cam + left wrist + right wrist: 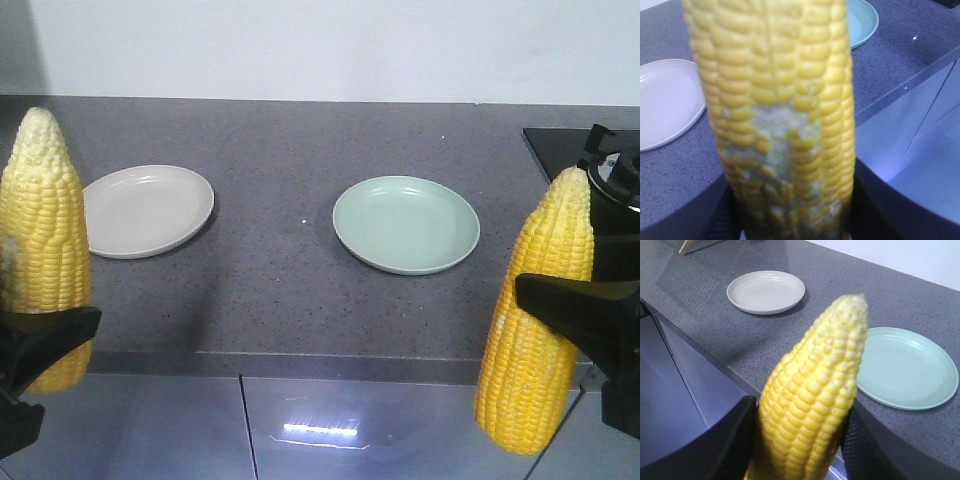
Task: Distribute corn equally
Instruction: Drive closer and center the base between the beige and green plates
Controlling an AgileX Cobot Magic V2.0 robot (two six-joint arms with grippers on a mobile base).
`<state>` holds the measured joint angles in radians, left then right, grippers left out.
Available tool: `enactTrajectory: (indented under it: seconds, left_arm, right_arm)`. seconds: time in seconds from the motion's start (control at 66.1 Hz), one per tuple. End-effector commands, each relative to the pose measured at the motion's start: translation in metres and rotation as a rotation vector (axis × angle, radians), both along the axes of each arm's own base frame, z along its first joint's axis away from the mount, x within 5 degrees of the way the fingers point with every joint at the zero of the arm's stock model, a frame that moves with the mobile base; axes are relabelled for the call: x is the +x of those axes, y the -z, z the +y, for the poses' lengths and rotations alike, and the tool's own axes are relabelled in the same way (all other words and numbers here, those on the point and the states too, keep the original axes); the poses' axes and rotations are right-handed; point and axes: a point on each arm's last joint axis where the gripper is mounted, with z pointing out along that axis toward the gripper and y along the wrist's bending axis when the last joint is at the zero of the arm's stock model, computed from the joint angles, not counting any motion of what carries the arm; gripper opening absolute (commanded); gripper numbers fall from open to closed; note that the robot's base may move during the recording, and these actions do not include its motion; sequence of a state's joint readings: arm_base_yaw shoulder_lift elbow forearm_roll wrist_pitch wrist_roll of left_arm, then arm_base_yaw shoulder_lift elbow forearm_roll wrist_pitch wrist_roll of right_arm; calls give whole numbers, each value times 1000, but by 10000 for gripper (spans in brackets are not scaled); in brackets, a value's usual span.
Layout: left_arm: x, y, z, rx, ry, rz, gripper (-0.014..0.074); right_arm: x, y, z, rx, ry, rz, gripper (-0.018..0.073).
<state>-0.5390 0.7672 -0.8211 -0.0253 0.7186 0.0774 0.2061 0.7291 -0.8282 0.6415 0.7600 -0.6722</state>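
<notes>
Two corn cobs are held upright in front of the counter edge, one per gripper. The left corn (pixel 40 240) (pixel 780 115) has a pale patch of worn kernels low on its side, and my left gripper (pixel 55 338) (pixel 792 200) is shut on its lower part. At the right, the other corn (pixel 535 320) (pixel 815 395) leans slightly with its tip up, and my right gripper (pixel 548 300) (pixel 797 440) is shut on its middle. A beige plate (pixel 148 210) (pixel 665 100) (pixel 766 291) and a green plate (pixel 406 224) (pixel 862 20) (pixel 907 367) lie on the counter with nothing on them.
The grey speckled counter (pixel 280 280) ends in a front edge with cabinet fronts (pixel 330 430) below it. A black stove top with a burner (pixel 610 160) sits at the far right. A white wall runs behind the counter.
</notes>
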Motion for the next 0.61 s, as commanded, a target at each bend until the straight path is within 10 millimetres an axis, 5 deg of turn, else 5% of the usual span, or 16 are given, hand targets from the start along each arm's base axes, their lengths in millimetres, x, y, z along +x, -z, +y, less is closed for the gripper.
enactTrajectory:
  seconds: [0.0,0.59]
  left_arm:
    - [1,-14,-1,-57,1,-75,303]
    - [1,-14,-1,-57,1,-75,303]
  right_arm:
    - [1,-14,-1,50,29,-69,204]
    - [1,-14,-1,50,29,-69,204]
